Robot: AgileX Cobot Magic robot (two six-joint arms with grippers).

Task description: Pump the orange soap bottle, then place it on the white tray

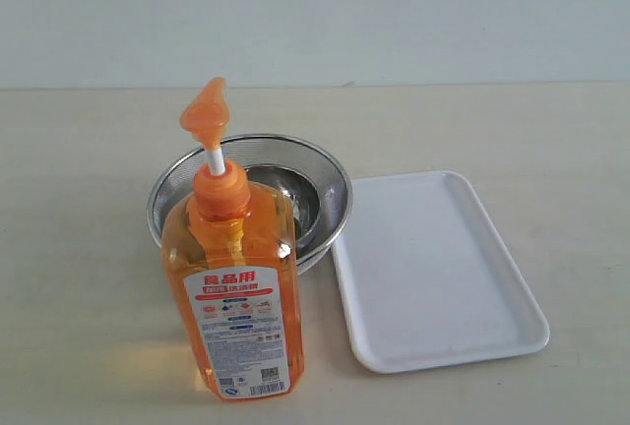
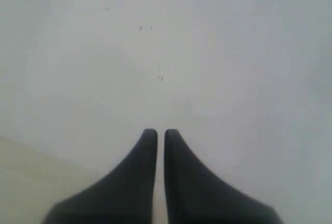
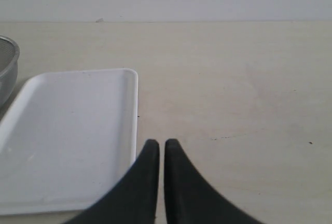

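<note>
- The orange soap bottle point(image 1: 241, 282) is seen upright on the table point(image 1: 79, 199), in front of the steel mesh bowl point(image 1: 330, 189) and beside the white tray point(image 1: 433, 268).
- The left gripper point(image 2: 161, 133) and the right gripper point(image 3: 158, 143) are both clenched, with nothing grasped.

1. Setting: plain staged test bench, lab-like.
2. Evidence: pale beige tabletop point(image 1: 89, 179) under steel mesh bowl point(image 1: 330, 164); blank grey-white wall point(image 1: 315, 12) behind the bowl.
3. Household props: orange soap bottle point(image 1: 241, 277) before the bowl, white tray point(image 1: 433, 268) just right of it.
</note>
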